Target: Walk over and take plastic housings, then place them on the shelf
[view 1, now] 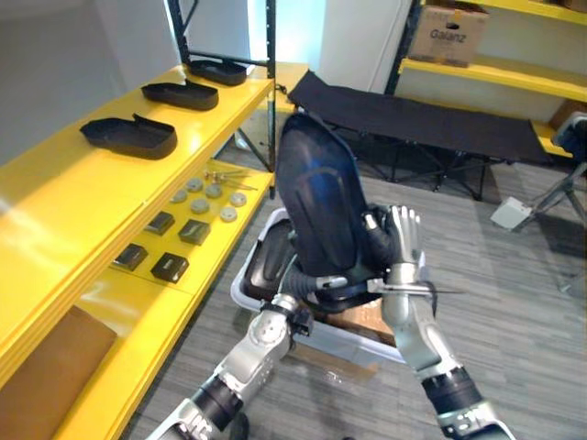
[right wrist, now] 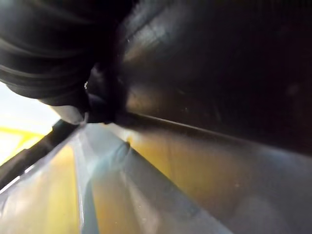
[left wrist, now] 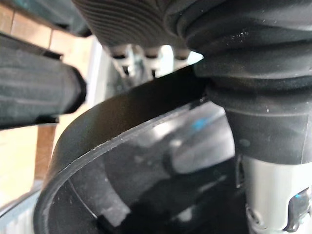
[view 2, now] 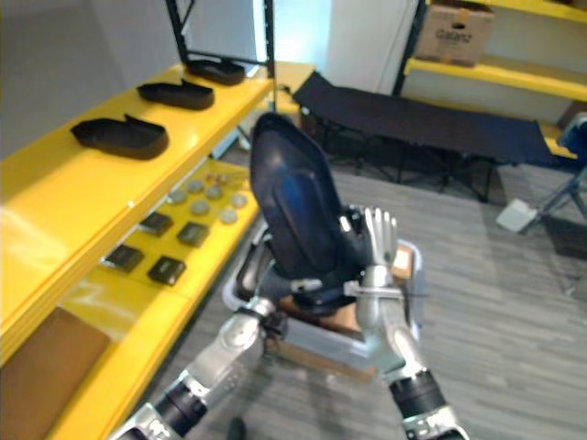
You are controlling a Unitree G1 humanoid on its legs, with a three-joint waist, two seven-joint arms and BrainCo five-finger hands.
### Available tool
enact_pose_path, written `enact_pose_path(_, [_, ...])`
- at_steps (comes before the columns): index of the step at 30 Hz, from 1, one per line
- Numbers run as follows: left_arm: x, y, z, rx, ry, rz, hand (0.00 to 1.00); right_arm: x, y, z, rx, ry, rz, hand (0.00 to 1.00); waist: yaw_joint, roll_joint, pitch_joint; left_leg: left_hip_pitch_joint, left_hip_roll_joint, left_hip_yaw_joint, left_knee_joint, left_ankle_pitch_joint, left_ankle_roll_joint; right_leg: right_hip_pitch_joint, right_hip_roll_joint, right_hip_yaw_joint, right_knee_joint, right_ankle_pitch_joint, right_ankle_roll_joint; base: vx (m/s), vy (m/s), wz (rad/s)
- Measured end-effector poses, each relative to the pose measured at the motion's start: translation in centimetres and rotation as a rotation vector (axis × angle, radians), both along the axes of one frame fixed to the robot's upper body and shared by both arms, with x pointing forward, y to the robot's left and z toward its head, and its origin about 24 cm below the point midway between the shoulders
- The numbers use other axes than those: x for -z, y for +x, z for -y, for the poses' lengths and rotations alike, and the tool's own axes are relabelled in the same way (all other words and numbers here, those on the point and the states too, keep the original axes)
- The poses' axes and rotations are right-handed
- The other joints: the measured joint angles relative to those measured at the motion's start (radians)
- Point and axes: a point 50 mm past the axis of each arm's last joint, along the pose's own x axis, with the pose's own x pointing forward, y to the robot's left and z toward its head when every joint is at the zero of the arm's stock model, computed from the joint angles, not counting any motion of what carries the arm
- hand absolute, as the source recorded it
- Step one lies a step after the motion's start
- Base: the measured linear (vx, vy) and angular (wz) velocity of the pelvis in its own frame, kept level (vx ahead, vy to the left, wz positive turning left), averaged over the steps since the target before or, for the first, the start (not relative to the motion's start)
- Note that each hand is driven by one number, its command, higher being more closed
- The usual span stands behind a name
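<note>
Left eye view: the big glossy black plastic housing stands upright above the grey plastic bin, likely too broad for one hand. The right hand presses flat, fingers straight. The left hand props the lower end, its grip impossible to tell. The yellow metal shelf is alongside.

You see little of the left hand, tucked beneath the tall glossy black plastic housing, which also hides most of the grey plastic bin. The small round grey discs on the lower yellow shelf are too small to identify, and the brown cardboard box is cut off by the picture's top edge.
</note>
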Motion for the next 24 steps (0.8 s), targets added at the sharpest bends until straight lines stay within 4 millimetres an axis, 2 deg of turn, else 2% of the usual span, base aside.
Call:
enact_pose_path(3, [0.2,0.0,-0.1,-0.018,-0.027,-0.032,1.0,0.8,-0.4,0.0,-0.002,0.009,-0.028,1.0,0.0,-0.012,-0.008,0.0,-0.001,0.001,0.0,0.0,0.0,0.0,-0.001,0.0,-0.003,0.0,0.0,0.0,0.0,0.0])
enact_pose_path(9, [0.5,0.1,-0.5,-0.092,-0.075,-0.089,1.0,1.5,-0.9,-0.8,-0.027,0.008,-0.035,1.0,-0.001,-0.013,-0.009,-0.001,0.0,0.003,0.0,0.0,0.0,0.002,0.0,0.001,-0.008,0.0,0.0,0.0,0.0,0.0])
enact_pose_path(15, [0.6,0.2,-0.8,-0.149,-0.116,-0.138,1.0,1.7,-1.3,-1.7,-0.058,0.029,-0.032,1.0,-0.001,-0.013,-0.009,-0.001,-0.001,0.004,0.0,-0.002,-0.002,0.002,-0.001,0.001,-0.009,0.0,0.0,0.0,0.0,0.0])
enact_pose_path(24, [0.9,0.2,-0.7,-0.15,-0.197,-0.205,1.0,1.8,-1.4,-1.8,-0.065,0.019,-0.027,1.0,-0.001,-0.021,-0.014,0.0,0.0,0.006,0.0,-0.004,-0.003,0.002,0.0,0.001,-0.011,0.0,-0.001,0.0,0.0,0.0])
